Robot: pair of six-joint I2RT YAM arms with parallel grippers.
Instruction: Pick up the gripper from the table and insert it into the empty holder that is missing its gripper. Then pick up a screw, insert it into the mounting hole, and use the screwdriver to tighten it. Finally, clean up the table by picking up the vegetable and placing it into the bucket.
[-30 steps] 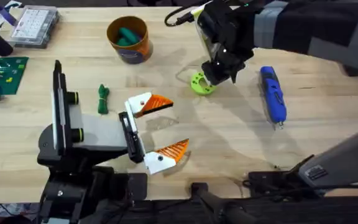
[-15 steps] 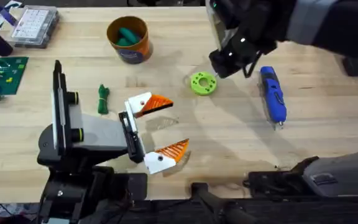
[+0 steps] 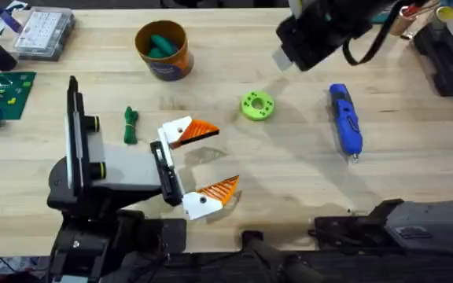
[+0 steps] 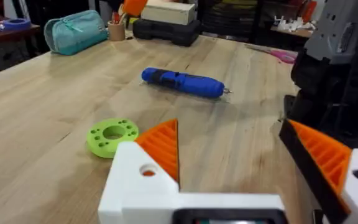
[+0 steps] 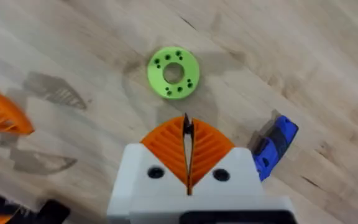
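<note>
My grey and black left gripper is held above the table's [image 3: 289, 181] left, with two white, orange-padded fingers [image 3: 189, 130] spread at its end. My left gripper [image 4: 241, 155] is open and empty, facing the blue screwdriver [image 4: 182, 83]. High above the table, my right gripper [image 5: 188, 134] is shut, with a thin dark piece that looks like a screw [image 5: 188, 126] pinched at its tips. It hangs a little behind the lime-green disc [image 5: 173, 72]. The dark green vegetable [image 3: 130, 124] lies by my left gripper. The orange bucket [image 3: 163, 49] holds teal pieces.
A clear parts box [image 3: 42, 31] and a green board [image 3: 2, 94] sit at the far left. A black case [image 3: 447, 47] is at the back right. Open tabletop lies between the disc [image 3: 257, 105] and the front edge.
My right gripper has lifted off the lime-green disc and moved up and back to the right, staying shut. The left side and the loose objects have not moved.
</note>
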